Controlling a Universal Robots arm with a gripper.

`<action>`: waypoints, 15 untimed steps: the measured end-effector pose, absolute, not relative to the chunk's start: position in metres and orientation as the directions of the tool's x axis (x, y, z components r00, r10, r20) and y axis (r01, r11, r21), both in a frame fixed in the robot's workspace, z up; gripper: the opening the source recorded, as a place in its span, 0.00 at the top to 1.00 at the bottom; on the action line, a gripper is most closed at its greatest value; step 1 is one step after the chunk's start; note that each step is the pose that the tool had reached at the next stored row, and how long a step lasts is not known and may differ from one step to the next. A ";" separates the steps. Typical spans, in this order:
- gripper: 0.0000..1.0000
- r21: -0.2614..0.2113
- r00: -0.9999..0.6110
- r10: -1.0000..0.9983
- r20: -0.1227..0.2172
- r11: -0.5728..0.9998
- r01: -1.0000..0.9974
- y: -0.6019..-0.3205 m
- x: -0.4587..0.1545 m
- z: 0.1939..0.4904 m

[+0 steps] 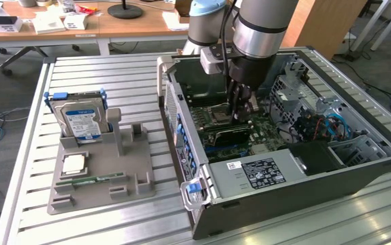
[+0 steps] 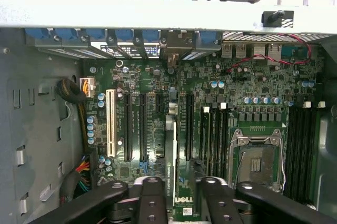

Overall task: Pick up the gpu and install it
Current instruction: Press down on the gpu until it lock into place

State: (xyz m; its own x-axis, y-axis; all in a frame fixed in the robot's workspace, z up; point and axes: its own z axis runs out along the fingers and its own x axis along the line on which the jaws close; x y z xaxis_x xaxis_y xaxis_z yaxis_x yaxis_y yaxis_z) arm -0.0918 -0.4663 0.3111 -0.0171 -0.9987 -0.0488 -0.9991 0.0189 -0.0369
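Note:
The gpu (image 1: 227, 134) stands on edge on the motherboard (image 1: 213, 109) inside the open computer case (image 1: 297, 196), its dark face towards the case's near side in the exterior view. In the wrist view the gpu (image 2: 170, 155) shows edge-on as a thin pale strip, in line with the dark expansion slots (image 2: 141, 126). My gripper (image 1: 240, 116) reaches down into the case right above the card. Its two black fingers (image 2: 152, 197) stand on either side of the card's near end, with a gap on one side, so the gripper (image 2: 181, 184) looks open.
To the exterior view's left, a grey holder (image 1: 130, 181) carries a blue-labelled hard drive (image 1: 81, 121), a small square chip (image 1: 73, 163) and a narrow green RAM stick (image 1: 90, 180). The CPU socket (image 2: 258, 161), cables (image 1: 325, 125) and drive cage (image 1: 294, 89) crowd the case.

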 end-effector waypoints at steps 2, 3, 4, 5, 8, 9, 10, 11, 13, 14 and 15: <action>0.68 -0.037 -0.017 -0.999 -0.049 0.019 -0.999 -0.466 -0.092 0.311; 0.74 -0.037 -0.017 -0.999 -0.049 0.019 -0.999 -0.466 -0.092 0.311; 0.80 -0.037 -0.017 -0.999 -0.049 0.019 -0.999 -0.466 -0.092 0.311; 0.86 -0.037 -0.017 -0.999 -0.049 0.019 -0.999 -0.466 -0.092 0.311; 0.89 -0.037 -0.017 -0.999 -0.049 0.019 -0.999 -0.466 -0.092 0.311; 0.89 -0.037 -0.017 -0.999 -0.049 0.019 -0.999 -0.466 -0.092 0.311; 0.89 -0.037 -0.017 -0.999 -0.049 0.019 -0.999 -0.466 -0.092 0.311; 0.89 -0.037 -0.017 -0.999 -0.049 0.019 -0.999 -0.466 -0.092 0.311; 0.89 -0.037 -0.017 -0.999 -0.049 0.019 -0.999 -0.466 -0.092 0.311; 0.89 -0.037 -0.017 -0.999 -0.049 0.019 -0.999 -0.466 -0.092 0.311; 0.89 -0.037 -0.017 -0.999 -0.049 0.019 -0.999 -0.466 -0.092 0.311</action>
